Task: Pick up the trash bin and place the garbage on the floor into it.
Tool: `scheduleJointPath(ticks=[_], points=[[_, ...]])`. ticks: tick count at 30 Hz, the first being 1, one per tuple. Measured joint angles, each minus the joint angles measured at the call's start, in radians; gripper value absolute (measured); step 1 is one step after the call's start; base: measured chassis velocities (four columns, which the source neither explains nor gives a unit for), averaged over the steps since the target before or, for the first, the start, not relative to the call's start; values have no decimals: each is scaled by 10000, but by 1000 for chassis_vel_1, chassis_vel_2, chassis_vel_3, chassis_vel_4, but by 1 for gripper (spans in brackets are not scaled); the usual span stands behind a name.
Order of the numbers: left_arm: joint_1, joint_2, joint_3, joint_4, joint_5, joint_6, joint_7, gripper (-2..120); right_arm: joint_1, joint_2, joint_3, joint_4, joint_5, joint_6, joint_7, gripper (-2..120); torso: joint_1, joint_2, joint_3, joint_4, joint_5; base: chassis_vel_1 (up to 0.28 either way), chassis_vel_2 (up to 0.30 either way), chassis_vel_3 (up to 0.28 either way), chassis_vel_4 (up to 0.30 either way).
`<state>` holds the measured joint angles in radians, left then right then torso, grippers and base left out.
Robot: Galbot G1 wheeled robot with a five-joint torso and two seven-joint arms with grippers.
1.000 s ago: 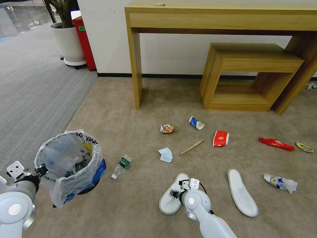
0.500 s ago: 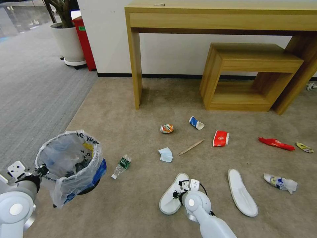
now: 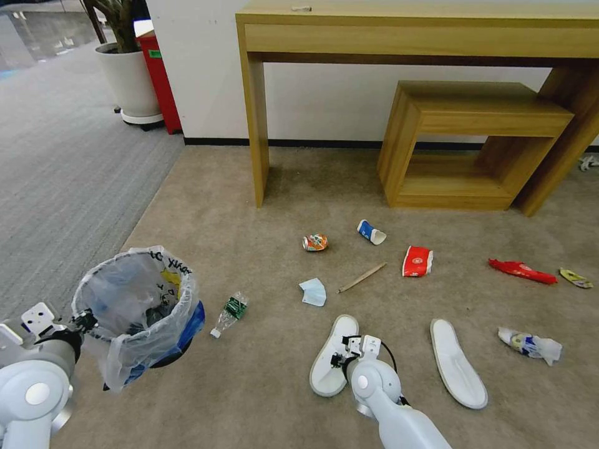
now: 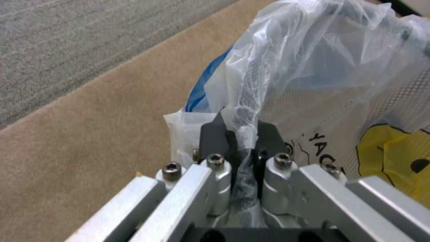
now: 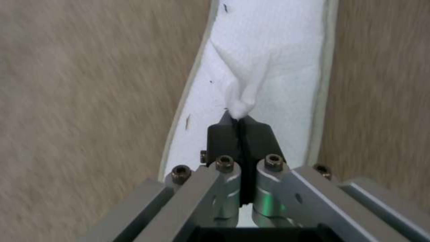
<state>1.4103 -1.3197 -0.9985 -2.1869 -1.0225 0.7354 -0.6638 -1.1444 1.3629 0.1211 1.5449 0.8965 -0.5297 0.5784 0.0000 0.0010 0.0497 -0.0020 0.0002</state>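
The trash bin (image 3: 137, 305), dark with a clear lettered bag, hangs tilted at the lower left, and my left gripper (image 3: 84, 321) is shut on its bagged rim (image 4: 244, 111). My right gripper (image 3: 340, 360) is shut on the strap of a white slipper (image 3: 331, 346), pinching the white fabric (image 5: 242, 101) between its pads. More garbage lies on the carpet: a second slipper (image 3: 457, 363), a crushed bottle (image 3: 229, 313), a blue mask (image 3: 313, 291), a wooden stick (image 3: 362, 277), a can (image 3: 315, 242), a paper cup (image 3: 371, 232), and red (image 3: 521, 270), yellow (image 3: 575, 278) and white (image 3: 530, 345) wrappers.
A tall wooden desk (image 3: 256, 125) stands against the far wall with a low wooden stool (image 3: 474, 143) under it. A potted plant (image 3: 128, 75) and a red box (image 3: 159, 75) stand at the far left, where grey carpet begins.
The right gripper has shifted slightly right with the slipper, whose toe end has swung with it. The bin in the left gripper has drifted a little to the right.
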Motion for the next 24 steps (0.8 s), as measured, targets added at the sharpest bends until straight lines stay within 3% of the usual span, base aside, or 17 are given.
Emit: scheduleJointPath(ticks=[3, 8, 10, 11, 14, 16, 18, 20, 22, 24], points=[[256, 36, 428, -204, 226, 1, 30, 2, -173, -194, 34, 542, -1467, 1084, -1025, 0, 0, 0, 0, 0, -2, 0, 0, 0, 0], [495, 203, 757, -527, 106, 0, -139, 2, -269, -429, 136, 1228, -2174, 2106, -2210, 0, 0, 0, 0, -1, -1, 0, 0, 0, 0], [791, 478, 1124, -892, -288, 1, -382, 2, -268, -641, 233, 1698, -2640, 3357, -3630, 0, 0, 1, 0, 1, -2, 0, 0, 0, 0], [791, 478, 1124, -892, -288, 1, -382, 2, -268, -641, 233, 1698, -2640, 3357, -3630, 0, 0, 1, 0, 1, -2, 0, 0, 0, 0], [1074, 896, 1501, -1141, -794, 0, -592, 2, -144, -901, 366, 1955, -3102, 4732, -5532, 0, 0, 1, 0, -1, -1, 0, 0, 0, 0], [1125, 989, 1578, -1169, -874, 0, -627, 2, -112, -945, 382, 1982, -3119, 4992, -5922, 0, 0, 0, 0, -1, -1, 0, 0, 0, 0], [1244, 1248, 1824, -1284, -1120, 0, -669, 2, 74, -1073, 403, 2005, -3189, 6162, -7674, 0, 0, 1, 0, 0, -1, 0, 0, 0, 0], [1265, 1309, 1889, -1339, -1201, 0, -669, 2, 147, -1097, 403, 1985, -3211, 6515, -8183, 0, 0, 0, 0, 0, -1, 0, 0, 0, 0], [1296, 1444, 2118, -1463, -1436, 0, -667, 2, 407, -1150, 357, 1877, -3239, 7383, -9805, 0, 0, 0, 0, 0, -1, 0, 0, 0, 0], [1297, 1474, 2172, -1476, -1484, 0, -667, 2, 467, -1158, 325, 1857, -3240, 7541, -10160, 0, 0, 0, 0, -1, -1, 0, 0, 0, 0]])
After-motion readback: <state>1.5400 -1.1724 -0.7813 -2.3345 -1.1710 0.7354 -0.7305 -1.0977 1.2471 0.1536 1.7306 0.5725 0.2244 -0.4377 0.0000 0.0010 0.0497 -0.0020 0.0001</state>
